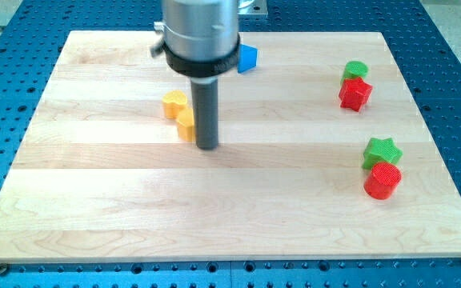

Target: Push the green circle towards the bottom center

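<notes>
The green circle (pixel 355 70) sits near the view's top right, touching a red star (pixel 355 94) just below it. My tip (pixel 206 146) rests on the board left of centre, far to the left of and below the green circle. The tip is right beside a yellow block (pixel 186 125), on that block's right. A second yellow block (pixel 174 102) lies just above and left of that one.
A green star (pixel 382 150) touches a red circle (pixel 383 182) at the right side, below the green circle. A blue block (pixel 247 58) lies near the top centre, partly hidden by the arm's body (pixel 201 36). The wooden board (pixel 230 216) ends in blue perforated table (pixel 454 48).
</notes>
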`<action>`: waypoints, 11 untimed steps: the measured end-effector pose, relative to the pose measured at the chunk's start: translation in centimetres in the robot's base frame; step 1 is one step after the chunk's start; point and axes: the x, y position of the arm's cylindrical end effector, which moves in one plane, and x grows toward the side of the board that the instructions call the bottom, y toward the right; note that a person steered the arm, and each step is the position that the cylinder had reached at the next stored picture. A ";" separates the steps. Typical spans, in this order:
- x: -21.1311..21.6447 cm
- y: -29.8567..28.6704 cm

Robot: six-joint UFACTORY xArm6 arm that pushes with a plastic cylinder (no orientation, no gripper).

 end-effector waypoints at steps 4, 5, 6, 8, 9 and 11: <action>-16.5 21.8; -16.1 33.0; -14.8 27.3; -6.5 11.5; -13.0 14.0; -6.2 18.1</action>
